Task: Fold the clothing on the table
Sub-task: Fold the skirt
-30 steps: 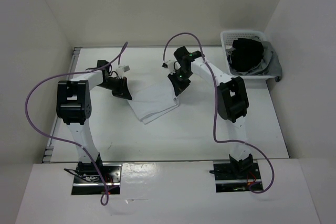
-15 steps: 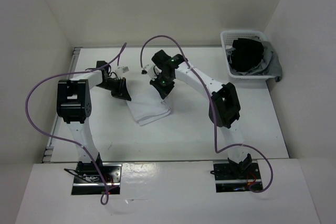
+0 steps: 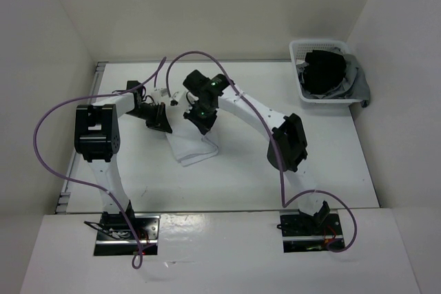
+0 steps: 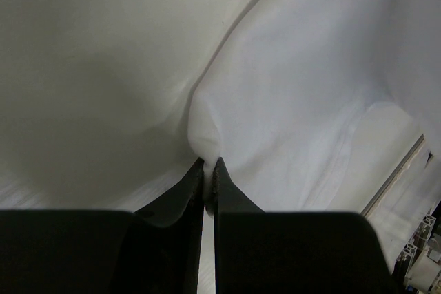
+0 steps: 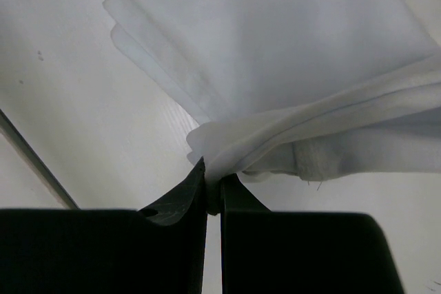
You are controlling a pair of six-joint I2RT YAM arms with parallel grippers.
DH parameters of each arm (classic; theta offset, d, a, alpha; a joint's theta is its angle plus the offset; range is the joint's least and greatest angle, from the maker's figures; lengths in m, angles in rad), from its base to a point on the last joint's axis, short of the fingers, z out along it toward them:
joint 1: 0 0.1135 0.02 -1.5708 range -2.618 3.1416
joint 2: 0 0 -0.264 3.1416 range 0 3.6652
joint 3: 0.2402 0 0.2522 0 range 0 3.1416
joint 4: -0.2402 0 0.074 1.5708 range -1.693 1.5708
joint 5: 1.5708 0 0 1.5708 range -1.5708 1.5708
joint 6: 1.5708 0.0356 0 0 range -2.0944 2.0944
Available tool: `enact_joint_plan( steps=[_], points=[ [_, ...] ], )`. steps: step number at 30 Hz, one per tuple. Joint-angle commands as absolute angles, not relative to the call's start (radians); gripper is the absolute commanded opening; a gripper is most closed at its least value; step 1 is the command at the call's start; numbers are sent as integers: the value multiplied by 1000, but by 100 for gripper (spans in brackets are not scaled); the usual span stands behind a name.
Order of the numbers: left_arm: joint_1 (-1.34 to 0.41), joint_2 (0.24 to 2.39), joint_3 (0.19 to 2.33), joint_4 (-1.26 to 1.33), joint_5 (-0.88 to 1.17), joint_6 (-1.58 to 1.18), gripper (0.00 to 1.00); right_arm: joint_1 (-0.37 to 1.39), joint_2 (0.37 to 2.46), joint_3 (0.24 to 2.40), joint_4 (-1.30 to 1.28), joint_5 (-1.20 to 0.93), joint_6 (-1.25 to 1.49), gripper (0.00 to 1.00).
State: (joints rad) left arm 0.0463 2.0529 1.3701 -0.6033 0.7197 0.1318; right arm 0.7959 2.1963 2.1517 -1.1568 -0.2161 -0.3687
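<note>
The clothing (image 3: 193,149) is pinched tight by left gripper (image 4: 209,162) and right gripper (image 5: 212,171) alike.

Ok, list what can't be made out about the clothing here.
Top view: far edge of the clothing, hidden under the left gripper and right gripper.
Left wrist view: its outline, cut off by the frame edges.
Right wrist view: how many layers are pinched, too bunched to count.
</note>
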Motion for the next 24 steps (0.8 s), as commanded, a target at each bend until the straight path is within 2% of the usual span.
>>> enact_joint_plan(
  steps=[1,12,24],
  points=[
    [51,2051,1364,-603,752,158,3,839,2218,2195,-1198,-224,-399,0],
    [51,2069,1373,-603,761,158,3,902,2260,2238,-1216,-233,-429,0],
    [51,2069,1373,-603,770,158,3,974,2348,2378,-1284,-224,-468,0]
  ],
)
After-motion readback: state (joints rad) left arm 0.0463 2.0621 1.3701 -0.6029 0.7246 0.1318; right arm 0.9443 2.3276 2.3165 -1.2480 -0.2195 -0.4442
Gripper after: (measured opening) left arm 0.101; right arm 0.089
